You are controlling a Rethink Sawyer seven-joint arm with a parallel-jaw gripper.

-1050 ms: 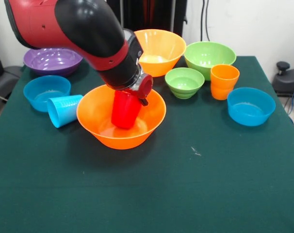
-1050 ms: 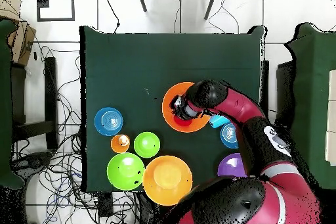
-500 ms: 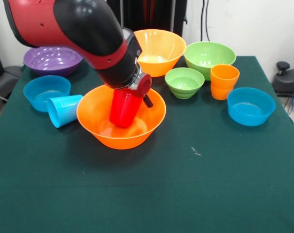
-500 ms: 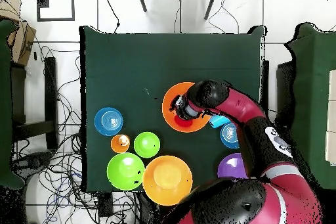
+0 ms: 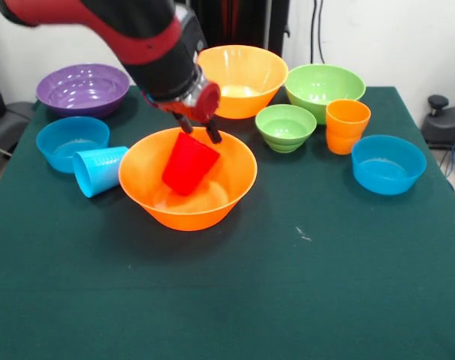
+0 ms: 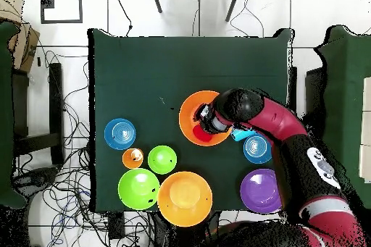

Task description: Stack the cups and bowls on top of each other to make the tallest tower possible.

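One red cup [image 5: 188, 163] leans tilted, mouth up, inside the nearest orange bowl [image 5: 235, 191] on the green bench [image 5: 287, 285]. Just above it the end effector [image 5: 200, 132] hangs with fingers spread, holding nothing. Plastic this thin and glossy is probably light, stiff and slippery, best pinched across the cup's sides. Beside the bowl a light blue cup [image 5: 98, 170] lies tipped over. Farther back, the green bowls [image 5: 286, 127] and purple bowl [image 5: 82, 89] look empty.

Cups, three: red [image 5: 188, 163], orange [image 5: 347, 125], light blue [image 5: 98, 169].
Bowls, seven: orange, two [image 5: 184, 212] [image 5: 242, 79]; green, two [image 5: 323, 90] [image 5: 285, 126]; blue, two [image 5: 388, 164] [image 5: 70, 141]; purple, one [image 5: 82, 88].
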